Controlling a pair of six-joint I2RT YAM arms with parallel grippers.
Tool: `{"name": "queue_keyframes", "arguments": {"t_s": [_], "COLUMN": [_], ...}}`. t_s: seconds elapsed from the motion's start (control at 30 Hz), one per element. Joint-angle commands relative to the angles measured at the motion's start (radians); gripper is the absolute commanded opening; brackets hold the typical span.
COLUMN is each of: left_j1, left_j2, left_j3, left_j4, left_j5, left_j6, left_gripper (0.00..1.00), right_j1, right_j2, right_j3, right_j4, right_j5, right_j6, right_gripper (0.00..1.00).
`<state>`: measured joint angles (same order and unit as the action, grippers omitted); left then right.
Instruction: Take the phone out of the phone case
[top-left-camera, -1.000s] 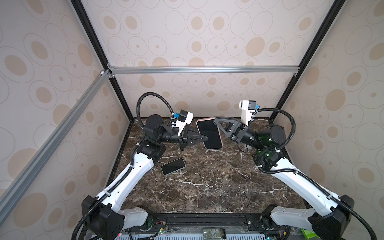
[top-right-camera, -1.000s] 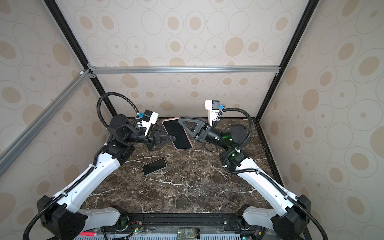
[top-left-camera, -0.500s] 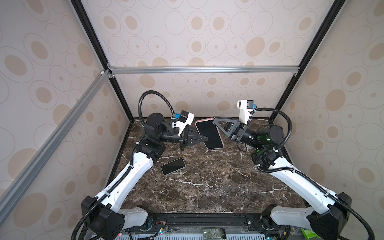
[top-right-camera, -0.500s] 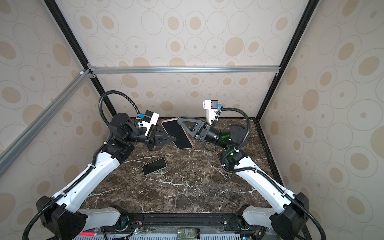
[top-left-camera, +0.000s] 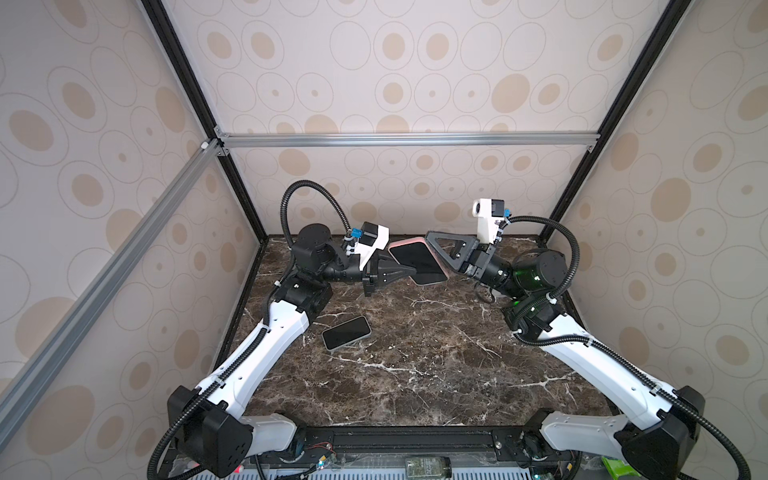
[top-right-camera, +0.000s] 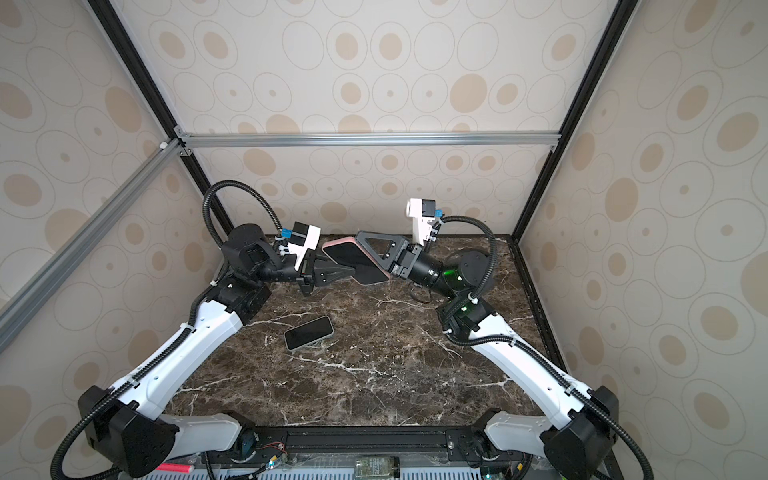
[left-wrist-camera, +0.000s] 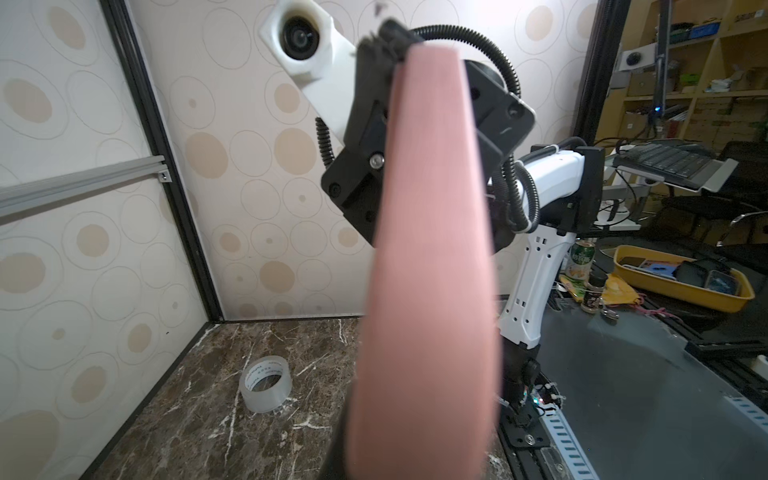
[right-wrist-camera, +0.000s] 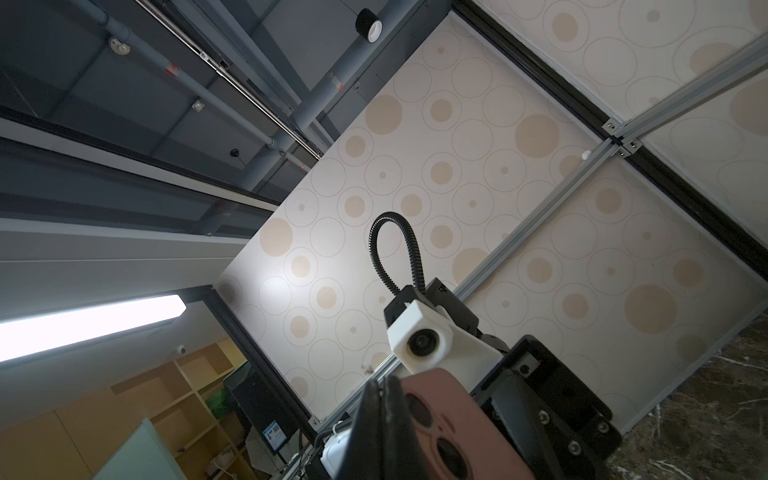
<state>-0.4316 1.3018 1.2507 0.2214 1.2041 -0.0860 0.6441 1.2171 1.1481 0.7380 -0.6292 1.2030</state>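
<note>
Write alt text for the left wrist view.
A blurred pink case, seen close up, fills the middle of the view. Behind it is the black right gripper with its white wrist camera. A clear tape roll sits on the marble table.

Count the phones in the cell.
2. A pink-cased dark-screened phone, held aloft at the back; a pale-edged dark-screened phone, flat on the brown marble table, left of centre. Others may be hidden.
</note>
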Motion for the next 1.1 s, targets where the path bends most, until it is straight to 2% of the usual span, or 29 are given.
{"name": "queue_keyframes", "arguments": {"t_s": [0.0,0.17,0.2,0.27,0.33,0.47,0.57,0.8,0.97,1.07], "left_j1": [0.007,0.007,0.007,0.007,0.008,0.008,0.007,-0.002,-0.013,-0.016], "left_j2": [0.014,0.011,0.009,0.002,-0.012,-0.043,-0.048,-0.056,-0.058,-0.058], "left_j3": [0.058,0.051,0.045,0.029,0.006,-0.015,-0.023,-0.031,-0.031,-0.025], "left_j4": [0.028,0.042,0.053,0.122,0.174,0.159,0.171,0.211,0.209,0.198], "left_j5": [-0.155,-0.143,-0.134,-0.106,-0.079,-0.075,-0.045,0.041,0.075,0.089], "left_j6": [-0.005,-0.018,-0.032,-0.079,-0.124,-0.109,-0.116,-0.123,-0.114,-0.108], "left_gripper": [0.0,0.0,0.0,0.0,0.0,0.0,0.0,0.0,0.0,0.0], "right_j1": [0.057,0.054,0.052,0.039,0.022,0.01,0.0,-0.038,-0.044,-0.044], "right_j2": [-0.003,-0.033,-0.043,-0.078,-0.124,-0.218,-0.229,-0.133,-0.069,-0.047], "right_j3": [-0.025,-0.018,-0.014,0.014,0.041,0.085,0.13,0.318,0.383,0.405], "right_j4": [-0.083,-0.164,-0.186,-0.311,-0.462,-0.678,-0.752,-0.899,-0.871,-0.879], "right_j5": [-0.152,-0.136,-0.13,-0.115,-0.061,0.089,0.121,-0.065,-0.169,-0.188], "right_j6": [0.026,-0.075,-0.106,-0.247,-0.401,-0.705,-0.815,-0.923,-0.853,-0.828], "right_gripper": [0.0,0.0,0.04,0.18,0.23,0.32,0.39,0.64,0.64,0.64]}}
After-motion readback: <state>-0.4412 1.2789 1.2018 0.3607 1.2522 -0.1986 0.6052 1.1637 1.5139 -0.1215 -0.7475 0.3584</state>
